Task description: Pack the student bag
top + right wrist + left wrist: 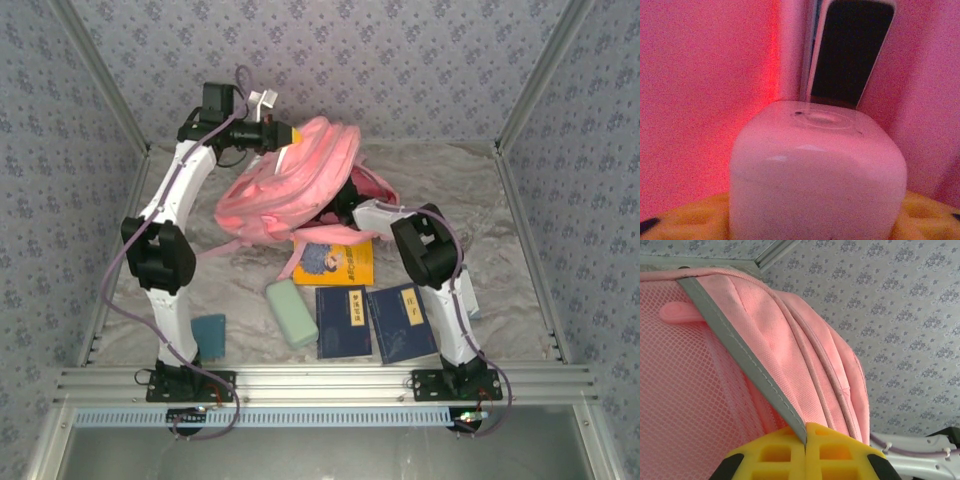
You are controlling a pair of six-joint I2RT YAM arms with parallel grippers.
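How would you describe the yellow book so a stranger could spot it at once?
Find the big pink bag. Just in front of it lies a book. Only its cover is yellow; the two books nearer the arms are dark blue.

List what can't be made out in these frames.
Right wrist view: whether the right hand grips the white box; the box blocks the contact.
Same view: dark flat item, cut off by the top edge, blurred.
Top view: student bag contents, hidden by its fabric; blue books, titles too small.
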